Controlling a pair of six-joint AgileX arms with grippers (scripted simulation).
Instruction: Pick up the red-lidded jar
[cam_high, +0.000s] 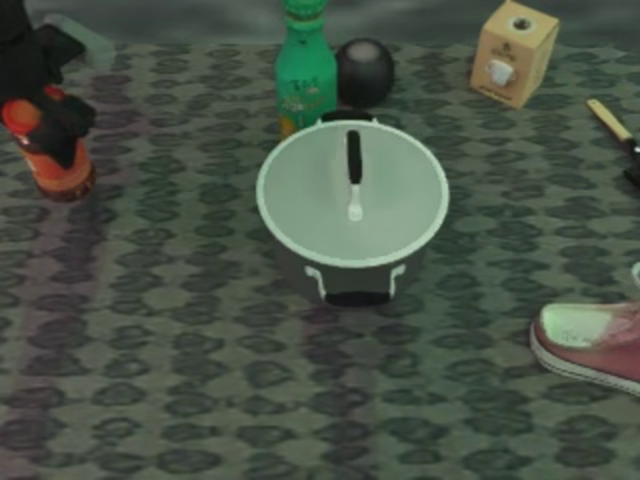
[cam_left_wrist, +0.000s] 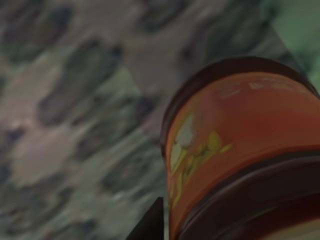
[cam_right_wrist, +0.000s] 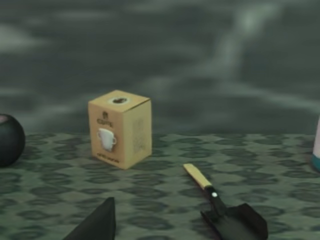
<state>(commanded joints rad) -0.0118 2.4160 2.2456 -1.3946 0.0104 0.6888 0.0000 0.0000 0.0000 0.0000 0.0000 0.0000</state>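
At the far left of the bench (cam_high: 200, 380) the left tool (cam_high: 50, 115) was closed around the red-lidded jar (cam_high: 50, 150). Its black fingers covered the upper part of the jar, and only a bit of the red lid showed beside them. The jar leaned a little, with its dark bottom edge close to the patterned cloth; if it touched the cloth or hung just above, I could not say. In the left wrist view the jar (cam_left_wrist: 240, 150) filled the lower right of the picture, its orange-red label with yellow marks turned to the camera.

In the middle of the bench stood a grey pot (cam_high: 352, 200) with a pale lid. Behind it were a green bottle (cam_high: 305, 70) and a dark ball (cam_high: 364, 68), and further right a small tan box (cam_high: 514, 50). A black trowel (cam_right_wrist: 225, 207) with a yellow handle lay near the right edge, and a pink shoe (cam_high: 590, 345) was in front of it.

The right tool did not appear in the top view, and its state I could not tell.
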